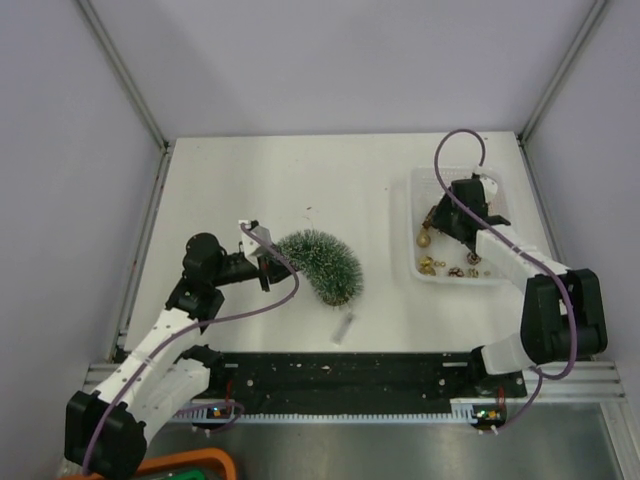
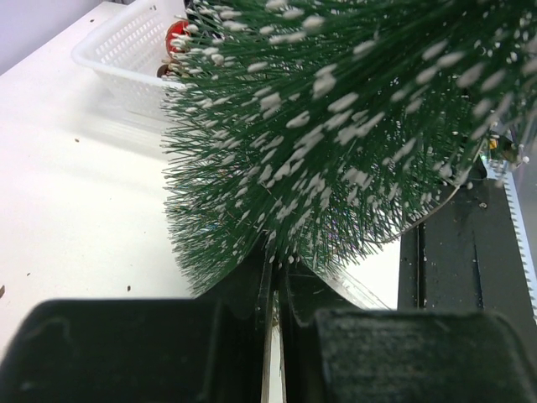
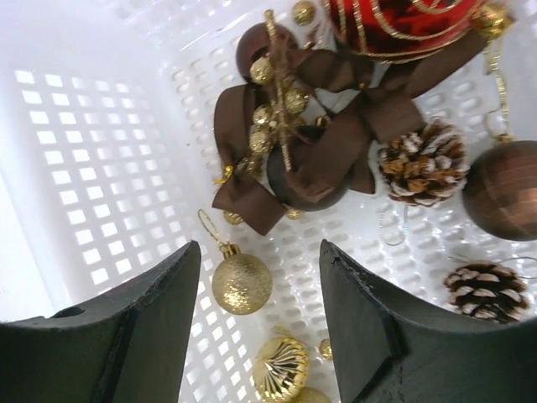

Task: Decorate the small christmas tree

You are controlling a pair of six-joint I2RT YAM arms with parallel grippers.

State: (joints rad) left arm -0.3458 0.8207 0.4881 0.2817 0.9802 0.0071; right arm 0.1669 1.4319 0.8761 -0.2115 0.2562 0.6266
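Nearest you, a small clear piece (image 1: pixel 343 326) lies alone on the tabletop (image 1: pixel 280 180), just in front of the small christmas tree (image 1: pixel 325 262). The tree sits left of centre, bent into a curve, with its dark green, white-tipped bristles fanned out. Your left jaws are at its left end. In the left wrist view they are pressed almost together, and the bristles (image 2: pixel 336 126) start right at their tips, so they look clamped on that end of the tree. The exact part they pinch is hidden by the bristles.

Farther back on the right, a white basket (image 1: pixel 415 215) rests on the tabletop, well apart from the tree. Your right jaws hang inside it, spread apart and holding nothing. In the right wrist view a gold glitter bauble (image 3: pixel 242 284) lies on the basket floor in the gap between them. A ribbed gold ornament (image 3: pixel 281 369) sits nearer the camera. Beyond the bauble are a brown ribbon bow (image 3: pixel 336 143), a frosted pine cone (image 3: pixel 419 164), a brown bauble (image 3: pixel 502 191) and, farthest, a red bauble (image 3: pixel 394 25).
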